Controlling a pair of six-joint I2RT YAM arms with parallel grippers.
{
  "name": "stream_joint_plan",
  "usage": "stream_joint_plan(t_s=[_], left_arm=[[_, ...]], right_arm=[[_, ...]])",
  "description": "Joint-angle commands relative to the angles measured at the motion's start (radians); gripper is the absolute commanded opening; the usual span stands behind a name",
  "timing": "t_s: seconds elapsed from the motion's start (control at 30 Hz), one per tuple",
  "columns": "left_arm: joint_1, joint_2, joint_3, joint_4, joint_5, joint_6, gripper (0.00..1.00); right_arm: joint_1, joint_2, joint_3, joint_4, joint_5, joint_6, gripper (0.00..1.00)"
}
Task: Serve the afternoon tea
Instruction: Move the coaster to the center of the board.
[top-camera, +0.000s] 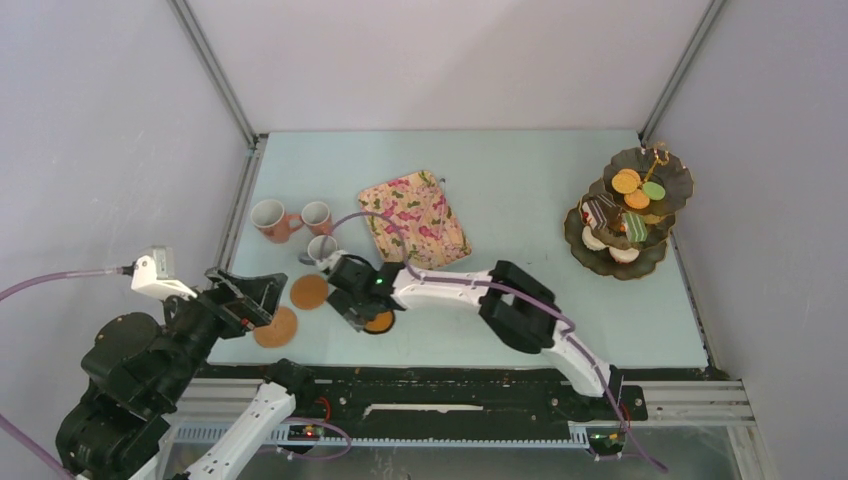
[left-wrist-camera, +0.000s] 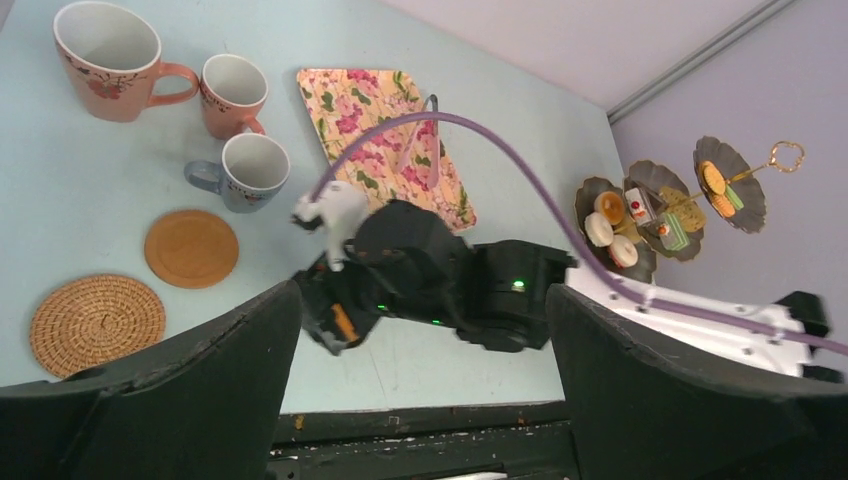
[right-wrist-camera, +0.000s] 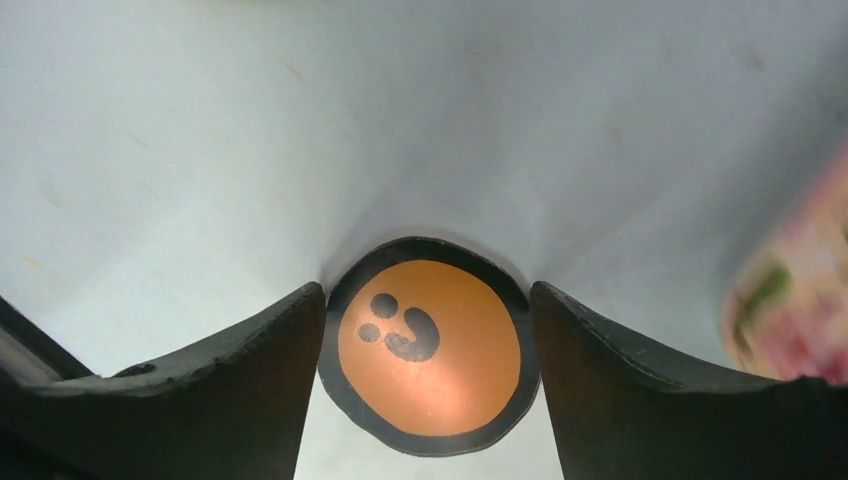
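Three mugs stand at the left: a large pink one (top-camera: 268, 217), a small pink one (top-camera: 317, 216) and a grey one (top-camera: 322, 250). A cork coaster (top-camera: 309, 291) and a woven coaster (top-camera: 276, 327) lie in front of them. My right gripper (right-wrist-camera: 428, 290) is shut on an orange, black-rimmed coaster (right-wrist-camera: 430, 350), both pads on its rim; it holds the coaster tilted just above the table near the front (top-camera: 379, 322). My left gripper (left-wrist-camera: 420, 295) is open and empty, over the left edge beside the woven coaster. The dark three-tier stand (top-camera: 627, 212) with cakes and biscuits is at the right.
A floral rectangular tray (top-camera: 413, 220) lies mid-table behind my right arm. The right arm (top-camera: 520, 305) stretches low across the front of the table. A purple cable (left-wrist-camera: 520, 170) arcs over the tray. Grey walls enclose the table.
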Motion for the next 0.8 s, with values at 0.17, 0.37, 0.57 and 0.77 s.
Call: stream_joint_plan(t_s=[0.17, 0.37, 0.57, 0.77], left_arm=[[0.006, 0.002, -0.080, 0.116, 0.060, 0.012, 0.98], [0.006, -0.001, -0.130, 0.166, 0.092, 0.003, 0.98], [0.006, 0.000, -0.149, 0.193, 0.114, -0.010, 0.98], [0.006, -0.028, -0.204, 0.235, 0.127, -0.052, 0.98]], right_arm=[[-0.108, -0.301, -0.665, -0.021, 0.199, 0.174, 0.80], [-0.284, -0.510, -0.938, -0.100, 0.314, 0.272, 0.84], [-0.281, -0.748, -0.868, -0.288, 0.344, 0.386, 0.87], [-0.158, -0.693, -0.845, -0.380, 0.295, 0.544, 0.83]])
